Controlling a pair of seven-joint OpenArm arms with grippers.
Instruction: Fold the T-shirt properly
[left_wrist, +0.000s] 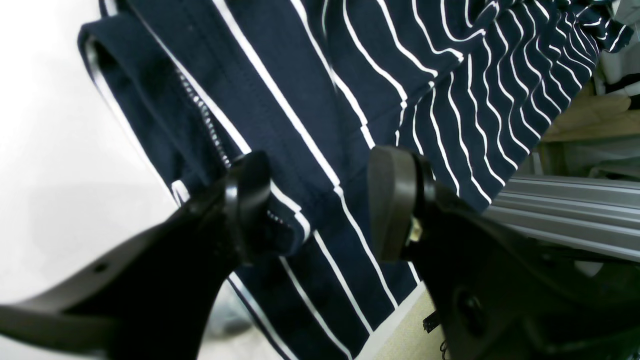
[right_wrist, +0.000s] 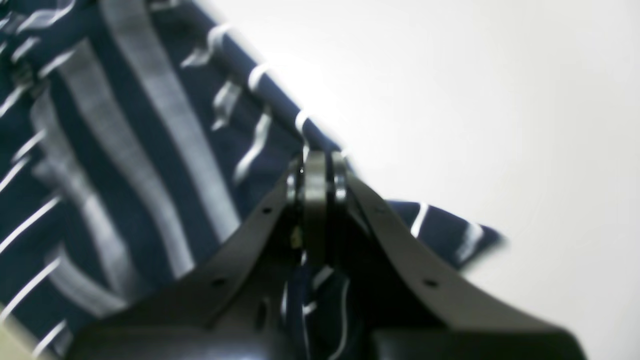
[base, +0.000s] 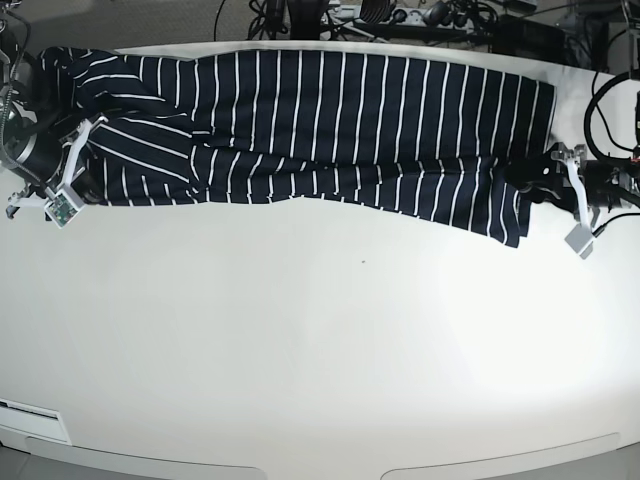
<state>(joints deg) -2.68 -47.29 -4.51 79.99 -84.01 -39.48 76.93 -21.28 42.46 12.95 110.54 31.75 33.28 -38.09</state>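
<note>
The T-shirt (base: 340, 130), dark navy with thin white stripes, lies stretched sideways along the far part of the white table (base: 320, 350). At its right end in the base view, my left gripper (left_wrist: 320, 205) stands open over a folded hem of the T-shirt (left_wrist: 310, 125), one finger on either side of the cloth. At the shirt's left end, my right gripper (right_wrist: 315, 170) is shut, with the striped edge of the T-shirt (right_wrist: 125, 165) pinched between its fingers and cloth bunched behind the tips. This view is blurred.
Cables and equipment (base: 400, 15) crowd the floor behind the table's far edge. An aluminium rail (left_wrist: 565, 210) runs beside the left gripper, past the table's end. The near half of the table shows bare white surface.
</note>
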